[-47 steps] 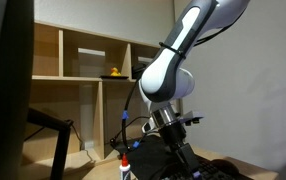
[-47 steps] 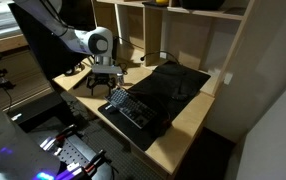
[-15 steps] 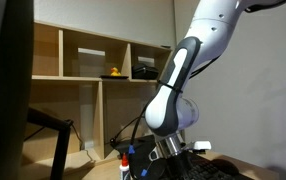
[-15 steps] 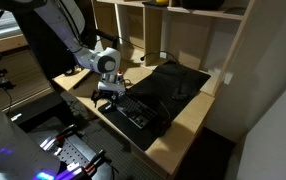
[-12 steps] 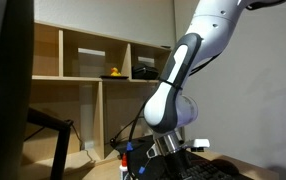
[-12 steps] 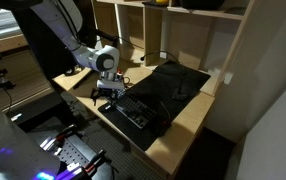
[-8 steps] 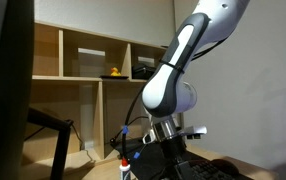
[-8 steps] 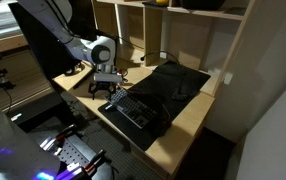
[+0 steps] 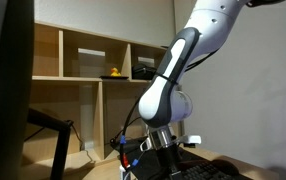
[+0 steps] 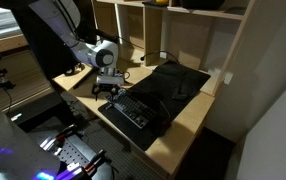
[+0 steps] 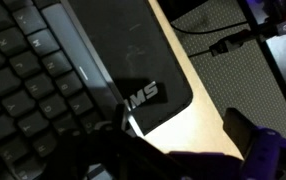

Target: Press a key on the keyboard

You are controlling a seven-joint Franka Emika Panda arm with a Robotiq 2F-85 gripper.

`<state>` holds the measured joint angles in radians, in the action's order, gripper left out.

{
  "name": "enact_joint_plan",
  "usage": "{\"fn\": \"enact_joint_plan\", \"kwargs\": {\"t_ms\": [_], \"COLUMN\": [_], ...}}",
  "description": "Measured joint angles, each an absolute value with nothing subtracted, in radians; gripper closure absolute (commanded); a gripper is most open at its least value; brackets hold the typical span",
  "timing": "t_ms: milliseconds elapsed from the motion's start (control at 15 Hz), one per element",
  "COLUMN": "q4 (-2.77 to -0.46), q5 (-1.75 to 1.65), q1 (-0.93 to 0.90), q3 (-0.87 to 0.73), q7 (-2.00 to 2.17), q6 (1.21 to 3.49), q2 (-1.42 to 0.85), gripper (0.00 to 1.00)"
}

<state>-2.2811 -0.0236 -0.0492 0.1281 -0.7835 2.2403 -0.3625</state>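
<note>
The keyboard lies on the wooden desk, with the gripper low over its end.
From the left: the gripper has dipped again after lifting half a second ago, so a press looks under way. Its claw is open. In the wrist view the keys sit close beneath. A black mat lies just beside the keyboard.

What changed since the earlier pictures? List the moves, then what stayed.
The gripper dipped toward one end of the keyboard, rose half a second ago, and is now lower again. Nothing was grasped or released. The keyboard, dark mat and yellow duck stayed put.
</note>
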Motion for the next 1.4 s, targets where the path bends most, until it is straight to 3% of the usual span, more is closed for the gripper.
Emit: {"fn": "enact_joint_plan", "kwargs": {"t_ms": [933,1400], "q4": [-2.255,-2.246], "q5": [-0.019,-0.013], "q1": [-0.044,-0.034], "q3": [0.137,0.152], "q7": [-0.779,-0.850], "q6": [2.246,2.114], "q2": [-0.394,-0.395], "gripper": [0.00,0.00]}}
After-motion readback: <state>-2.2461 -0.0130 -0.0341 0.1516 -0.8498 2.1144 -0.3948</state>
